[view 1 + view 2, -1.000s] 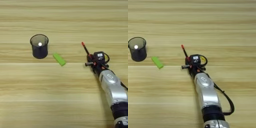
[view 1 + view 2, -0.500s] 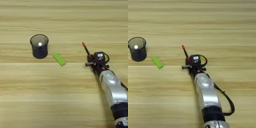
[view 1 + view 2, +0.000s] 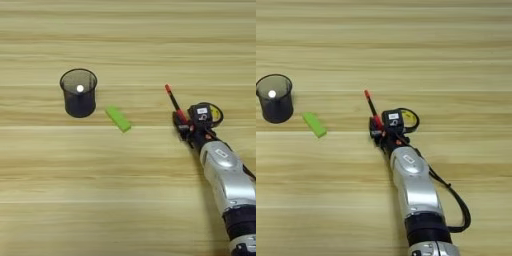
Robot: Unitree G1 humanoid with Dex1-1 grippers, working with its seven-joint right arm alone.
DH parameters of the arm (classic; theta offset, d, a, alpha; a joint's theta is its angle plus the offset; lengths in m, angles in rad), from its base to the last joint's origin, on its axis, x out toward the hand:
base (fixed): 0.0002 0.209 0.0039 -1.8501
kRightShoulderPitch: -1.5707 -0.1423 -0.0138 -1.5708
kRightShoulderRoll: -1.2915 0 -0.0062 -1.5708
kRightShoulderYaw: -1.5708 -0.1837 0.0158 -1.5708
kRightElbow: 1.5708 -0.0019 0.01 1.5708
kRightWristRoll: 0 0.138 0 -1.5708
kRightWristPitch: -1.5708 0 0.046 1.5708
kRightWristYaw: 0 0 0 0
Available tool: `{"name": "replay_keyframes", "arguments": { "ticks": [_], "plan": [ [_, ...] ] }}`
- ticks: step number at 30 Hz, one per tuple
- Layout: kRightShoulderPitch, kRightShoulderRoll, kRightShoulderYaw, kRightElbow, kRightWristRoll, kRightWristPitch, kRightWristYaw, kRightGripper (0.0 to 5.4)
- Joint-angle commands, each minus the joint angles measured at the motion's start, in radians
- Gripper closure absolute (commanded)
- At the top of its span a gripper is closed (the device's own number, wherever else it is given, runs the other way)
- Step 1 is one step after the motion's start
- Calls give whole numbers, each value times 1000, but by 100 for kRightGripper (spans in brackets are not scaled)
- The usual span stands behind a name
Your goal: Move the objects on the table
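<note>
- My right arm, a silver forearm (image 3: 411, 182), comes in from the bottom right and reaches up and to the left across the broad light wooden surface (image 3: 125, 190) with its horizontal grain stripes.
- My pincer (image 3: 183, 126), two black fingers, sits at the lower end of the thin black-and-red pen (image 3: 173, 102). The pen slants up and to the left from there, its red tip pointing away from me.
- Whether the pincer is clenched on the pen or merely lying against it, I cannot tell; the wrist hardware covers the contact.
- The black tape roll with the yellow inner label (image 3: 214, 115) shows just right of the pincer, partly behind a small black box with a white label on my wrist. Only its right arc and a patch of yellow are visible.
- The bright green rectangular block (image 3: 118, 118) lies flat on the surface, slanted, well left of the pen and touching nothing.
- The black mesh cup (image 3: 79, 93) stands upright just left of and a little above the green block, with a gap between them. A small white spot shows inside it; I cannot tell what it is.
- A black cable loops out from the right side of my forearm in the right eye view.
</note>
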Motion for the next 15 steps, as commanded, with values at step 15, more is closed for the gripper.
{"name": "replay_keyframes", "arguments": {
  "ticks": [15],
  "plan": [
    [31,35,45,-168,44,-125,77,121]
  ]
}}
